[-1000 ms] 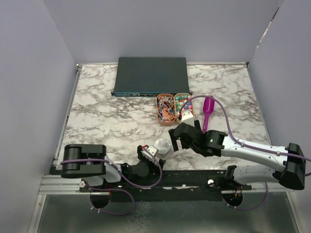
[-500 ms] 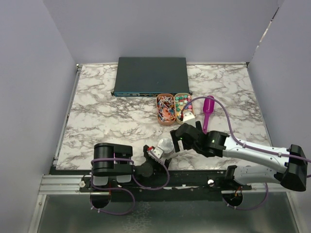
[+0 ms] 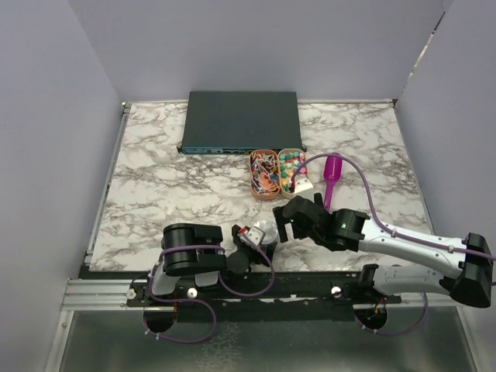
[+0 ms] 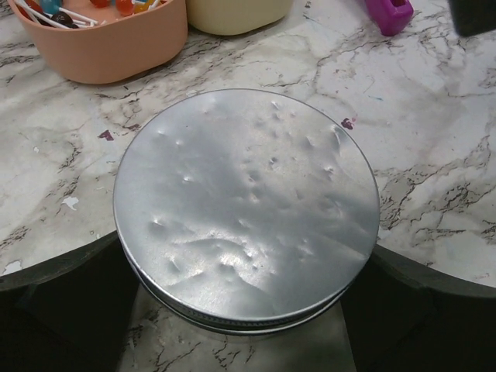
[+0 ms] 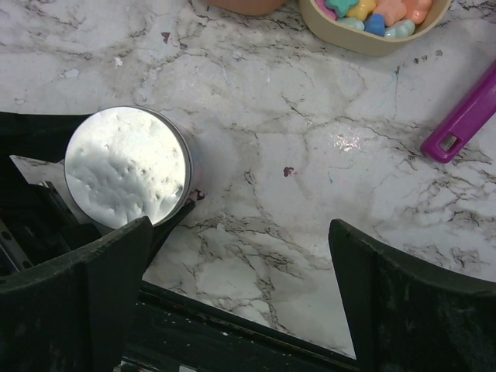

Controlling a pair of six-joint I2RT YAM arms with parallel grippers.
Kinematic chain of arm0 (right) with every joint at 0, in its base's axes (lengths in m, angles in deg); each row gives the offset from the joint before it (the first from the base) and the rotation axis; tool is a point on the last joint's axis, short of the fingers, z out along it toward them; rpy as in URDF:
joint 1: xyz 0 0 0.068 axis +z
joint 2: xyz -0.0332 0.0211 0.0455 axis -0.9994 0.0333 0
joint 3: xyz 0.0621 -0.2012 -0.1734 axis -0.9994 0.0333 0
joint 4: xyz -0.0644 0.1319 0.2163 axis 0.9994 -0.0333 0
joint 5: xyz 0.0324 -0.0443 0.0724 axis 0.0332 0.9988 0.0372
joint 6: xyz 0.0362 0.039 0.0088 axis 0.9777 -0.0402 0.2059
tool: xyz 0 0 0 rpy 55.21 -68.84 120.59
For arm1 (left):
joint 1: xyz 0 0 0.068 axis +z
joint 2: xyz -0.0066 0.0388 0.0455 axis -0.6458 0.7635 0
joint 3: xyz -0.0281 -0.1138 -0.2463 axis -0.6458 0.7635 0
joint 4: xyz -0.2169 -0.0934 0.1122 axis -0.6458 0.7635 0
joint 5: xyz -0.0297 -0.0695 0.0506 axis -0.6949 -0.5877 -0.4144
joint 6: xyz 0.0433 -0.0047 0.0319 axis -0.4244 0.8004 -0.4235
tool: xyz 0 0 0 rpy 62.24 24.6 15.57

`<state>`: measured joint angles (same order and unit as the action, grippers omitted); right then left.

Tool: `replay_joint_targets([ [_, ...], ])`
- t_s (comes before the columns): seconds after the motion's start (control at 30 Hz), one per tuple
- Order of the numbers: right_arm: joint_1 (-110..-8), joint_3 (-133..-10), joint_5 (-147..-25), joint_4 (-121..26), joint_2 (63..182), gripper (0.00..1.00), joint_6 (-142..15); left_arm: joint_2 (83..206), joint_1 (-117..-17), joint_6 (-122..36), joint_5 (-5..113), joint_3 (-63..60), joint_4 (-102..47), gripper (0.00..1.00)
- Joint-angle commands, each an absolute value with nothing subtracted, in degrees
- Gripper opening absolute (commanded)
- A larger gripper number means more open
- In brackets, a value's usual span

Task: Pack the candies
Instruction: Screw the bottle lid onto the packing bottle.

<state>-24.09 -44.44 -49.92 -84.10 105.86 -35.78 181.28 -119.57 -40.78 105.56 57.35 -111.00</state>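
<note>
Barely started: my left fingers (image 4: 62, 302) straddle the lidded tin (image 4: 246, 209), right fingers (image 5: 77, 294) spread empty, candies (image 3: 290, 165) not scooped yet.

A dented silver tin (image 4: 246, 205) sits between the open left jaws.

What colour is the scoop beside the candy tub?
Bright purple scoop; shows best in the top external view.

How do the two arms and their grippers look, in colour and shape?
The left arm is mostly black, with drum-shaped joints. The right arm has white links between black joints. A purple cable loops along each. The left gripper and right gripper have broad black fingers.
</note>
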Motion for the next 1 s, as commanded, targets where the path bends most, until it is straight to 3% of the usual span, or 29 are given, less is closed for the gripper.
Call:
replay_joint_targets([
  [0.0, -24.3, -42.9, -50.5, -85.3, 103.4, 1.0, -34.2, 184.1, -118.5, -39.7, 100.7, 58.3, -113.5, 0.96],
  [0.23, -24.6, -39.4, -53.4, -80.5, 102.1, 0.96, -34.6, 184.3, -117.6, -42.9, 94.4, 57.9, -112.4, 0.73],
  [0.43, -27.2, -38.4, -60.7, -72.4, 102.7, 0.74, -38.3, 183.3, -116.0, -46.4, 89.9, 58.5, -110.3, 0.7],
  [0.6, -35.1, -36.4, -73.5, -64.8, 103.9, 0.52, -42.6, 184.6, -112.4, -46.7, 79.8, 57.5, -109.8, 0.57],
  [0.7, -36.3, -37.0, -75.6, -63.4, 105.6, 0.51, -44.2, 185.6, -111.2, -47.2, 77.5, 56.7, -109.9, 0.52],
  [0.97, -40.9, -39.6, -79.8, -62.2, 111.7, 0.47, -47.8, 186.9, -110.6, -47.5, 75.9, 55.5, -109.8, 0.51],
])
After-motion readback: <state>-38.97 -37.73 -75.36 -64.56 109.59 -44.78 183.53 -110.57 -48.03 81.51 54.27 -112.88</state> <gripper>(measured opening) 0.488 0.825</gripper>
